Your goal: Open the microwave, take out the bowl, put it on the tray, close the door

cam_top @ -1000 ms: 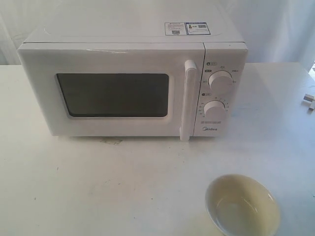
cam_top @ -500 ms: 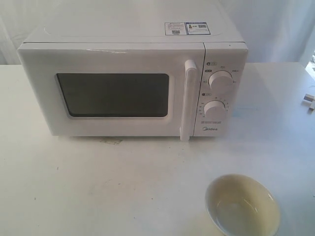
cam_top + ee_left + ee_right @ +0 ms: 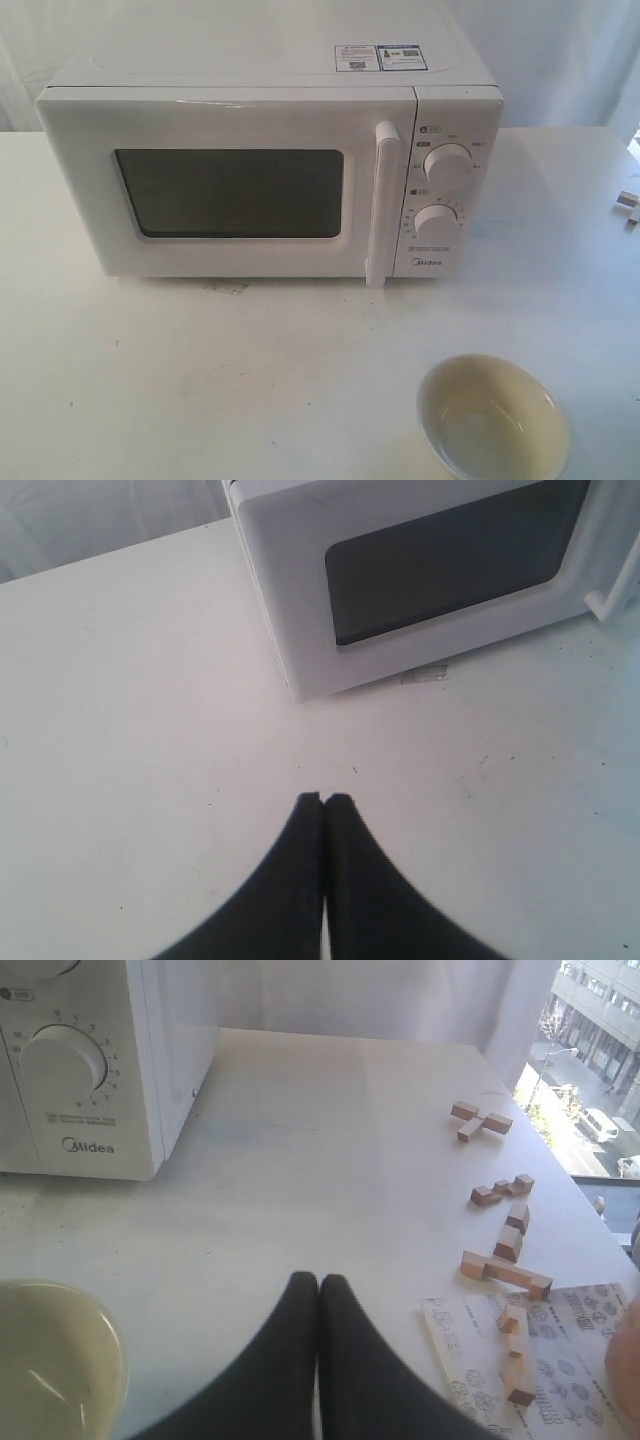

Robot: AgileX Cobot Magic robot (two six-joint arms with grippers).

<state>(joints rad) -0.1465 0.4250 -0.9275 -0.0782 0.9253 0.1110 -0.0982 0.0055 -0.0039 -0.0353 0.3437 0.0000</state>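
The white Midea microwave (image 3: pixel 270 170) stands at the back of the white table with its door (image 3: pixel 225 190) closed flat and the tall white handle (image 3: pixel 381 205) upright beside the two knobs. The cream-white bowl (image 3: pixel 493 417) sits on the bare table near the front right, also in the right wrist view (image 3: pixel 55 1355). No tray shows in any view. My left gripper (image 3: pixel 324 800) is shut and empty, held over the table in front of the microwave's (image 3: pixel 420 570) corner on the side away from the window. My right gripper (image 3: pixel 318 1282) is shut and empty, beside the bowl. Neither gripper appears in the exterior view.
Several small wooden blocks (image 3: pixel 500 1245) and a printed paper sheet (image 3: pixel 545 1360) lie on the table at the right side. Small pieces (image 3: pixel 627 205) show at the table's right edge in the exterior view. A white curtain hangs behind the microwave.
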